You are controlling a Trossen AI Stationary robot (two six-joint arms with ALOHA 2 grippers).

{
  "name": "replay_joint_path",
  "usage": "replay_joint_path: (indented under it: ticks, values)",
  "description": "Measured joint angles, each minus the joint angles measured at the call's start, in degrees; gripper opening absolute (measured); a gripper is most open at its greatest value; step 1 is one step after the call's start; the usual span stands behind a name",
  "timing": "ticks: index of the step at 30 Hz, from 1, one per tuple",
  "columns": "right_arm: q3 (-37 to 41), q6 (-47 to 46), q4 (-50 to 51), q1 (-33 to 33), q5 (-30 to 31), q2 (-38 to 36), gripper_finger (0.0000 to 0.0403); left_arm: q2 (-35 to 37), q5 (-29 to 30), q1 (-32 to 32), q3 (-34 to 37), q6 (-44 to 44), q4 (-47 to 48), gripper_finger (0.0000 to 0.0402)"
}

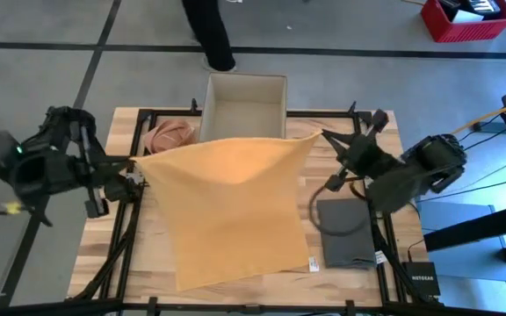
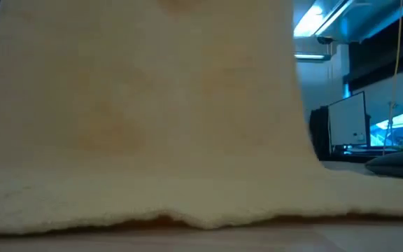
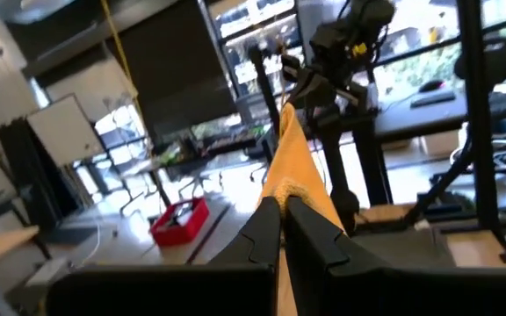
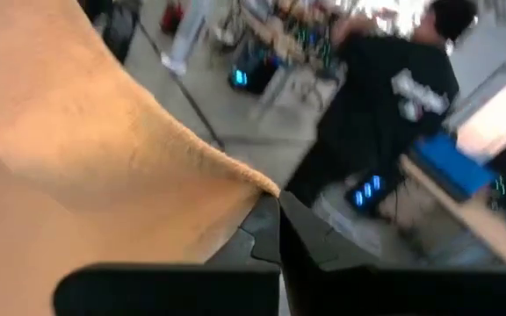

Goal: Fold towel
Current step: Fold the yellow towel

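An orange-yellow towel (image 1: 231,206) hangs spread between my two grippers, held up by its two far corners. Its near edge (image 2: 187,217) lies on the wooden table. My left gripper (image 1: 135,163) is shut on the far left corner. My right gripper (image 1: 321,134) is shut on the far right corner. In the low view the towel fills most of the picture and hides both grippers. My left gripper pinches the towel's far left corner (image 3: 281,191) between its two fingers, coming level from the table's left. The top edge runs from it toward the other arm with a slight sag. My right gripper pinches the towel's far right corner (image 4: 266,187) between its two fingers, coming from the table's right, slanting a little down. The cloth hangs below and away from the fingers, its lower end on the table.
A white open bin (image 1: 244,105) stands at the table's far edge, with a crumpled pink cloth (image 1: 169,136) to its left. A folded grey cloth (image 1: 348,233) lies on the right. A person (image 1: 209,31) stands beyond the table.
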State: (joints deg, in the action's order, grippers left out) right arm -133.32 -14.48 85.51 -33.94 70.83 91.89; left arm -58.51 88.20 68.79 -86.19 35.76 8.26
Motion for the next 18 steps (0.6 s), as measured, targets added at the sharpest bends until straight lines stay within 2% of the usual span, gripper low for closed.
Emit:
replay_joint_path:
  ticks: [2,6,9,14,18]
  values:
    - [1.0,-7.1,4.3,0.3,-1.2,0.6,0.0001,1.4,1.2,0.2,3.0,-8.0,5.7,0.0]
    - [7.4,-4.1,1.1,0.2,-3.6,0.0,0.0001,3.8,1.6,1.1,8.4,-25.9,18.1,0.0]
    - [11.1,-8.4,3.3,1.3,-5.2,-0.4,0.0001,5.1,1.6,1.5,11.4,-37.8,26.0,0.0]
    - [18.9,-9.0,1.1,5.1,-13.7,-0.3,0.0001,6.4,1.6,1.4,14.4,-51.9,33.7,0.0]
    - [25.7,-5.3,-4.6,9.4,-20.8,-0.4,0.0001,7.1,0.8,1.1,16.5,-63.6,42.7,0.0]
